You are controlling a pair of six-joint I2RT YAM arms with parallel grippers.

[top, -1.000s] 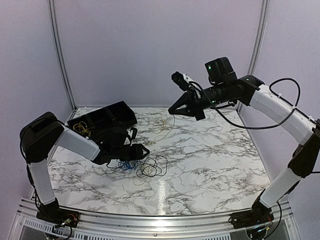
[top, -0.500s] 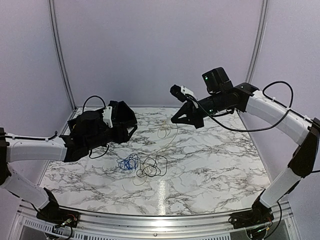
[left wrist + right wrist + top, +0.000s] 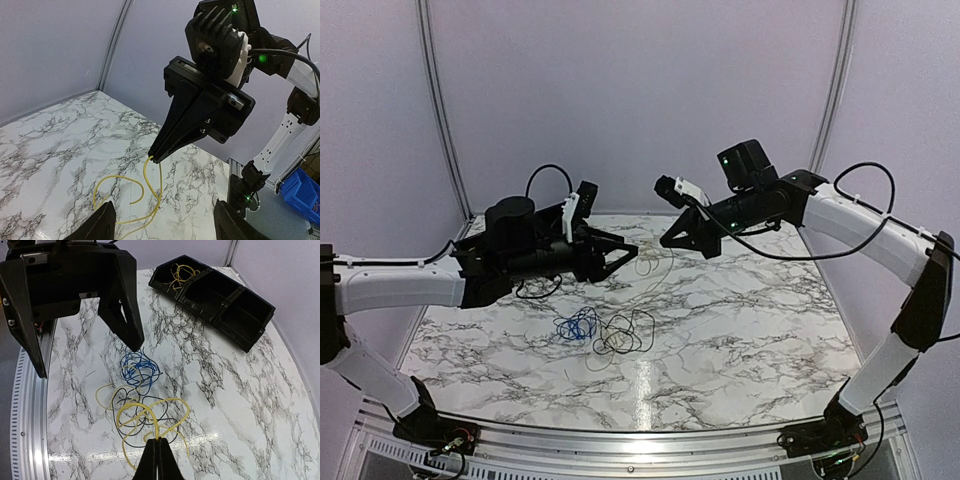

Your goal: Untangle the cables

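- the right gripper [image 3: 663, 243] is raised over the far middle of the table [image 3: 750, 320], its jaws pressed together on the top end of a yellow cable [image 3: 146, 172].
- that yellow cable hangs almost straight down from the pinched tips, long axis near vertical. its lower part curls into open loops down by the marble, on the side toward the left arm.
- the left gripper [image 3: 623, 250] is also in the air, level with the right one and aimed at it, tip facing tip, close but apart. its jaws are spread wide with nothing between them.
- the pile of cables [image 3: 605, 330] lies on the table nearer the arm bases, below and between the two grippers.
- in the pile, a blue cable [image 3: 137, 370] is bunched on the left arm's side, and a black cable [image 3: 625, 335] lies in flat rings beside it, with pale yellow strands crossing them.
- a black tray [image 3: 250, 340] sits at the far left corner of the table, with more yellow wire [image 3: 177, 272] in its end compartment.
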